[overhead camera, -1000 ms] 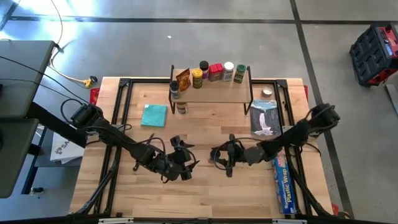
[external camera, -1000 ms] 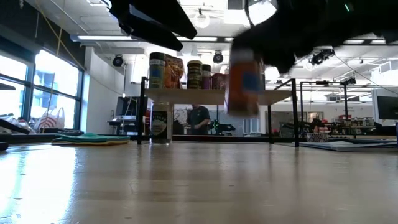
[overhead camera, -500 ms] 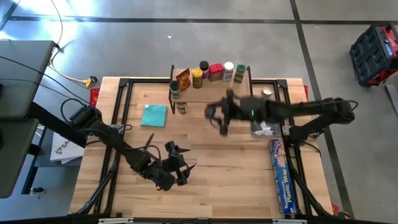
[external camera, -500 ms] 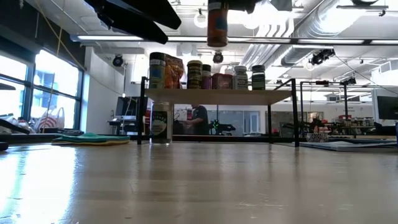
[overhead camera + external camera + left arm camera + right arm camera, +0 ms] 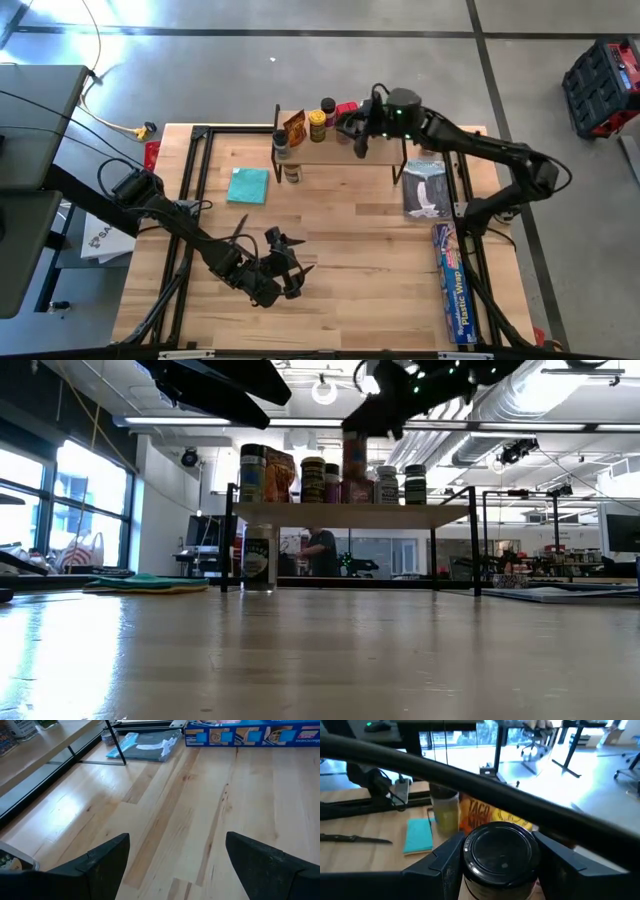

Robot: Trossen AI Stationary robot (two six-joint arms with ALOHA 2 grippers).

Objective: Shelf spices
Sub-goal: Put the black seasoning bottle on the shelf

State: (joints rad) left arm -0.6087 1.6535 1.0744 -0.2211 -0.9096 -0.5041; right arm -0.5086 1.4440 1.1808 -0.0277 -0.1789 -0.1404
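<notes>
My right gripper (image 5: 360, 135) is over the shelf (image 5: 340, 153) at the table's far side, shut on a spice jar with a black lid (image 5: 501, 851); the low view shows that jar (image 5: 355, 460) upright among the others. On the board stand an orange packet (image 5: 294, 128), a yellow-topped jar (image 5: 317, 124) and a red tin (image 5: 347, 108). One jar (image 5: 291, 172) stands on the table under the shelf's left end. My left gripper (image 5: 292, 272) hovers open over the table's near middle with nothing between its fingers. My right gripper pinches the jar's upper sides (image 5: 470, 879) just below the lid between its two fingers (image 5: 445, 862). The fingers come nearly level from the table's right. The jar stays upright, low over the shelf's board (image 5: 340, 513); whether its base touches the board I cannot tell.
A teal cloth (image 5: 248, 185) lies left of the shelf. A grey packet (image 5: 426, 190) and a long blue plastic wrap box (image 5: 453, 285) lie along the right side. Bare wood fills the table's middle and near part.
My right gripper has carried the jar up from low over the table's middle and toward the far edge, ending over the shelf, with the jar still upright in its fingers. My left gripper has drifted a little toward the near left.
</notes>
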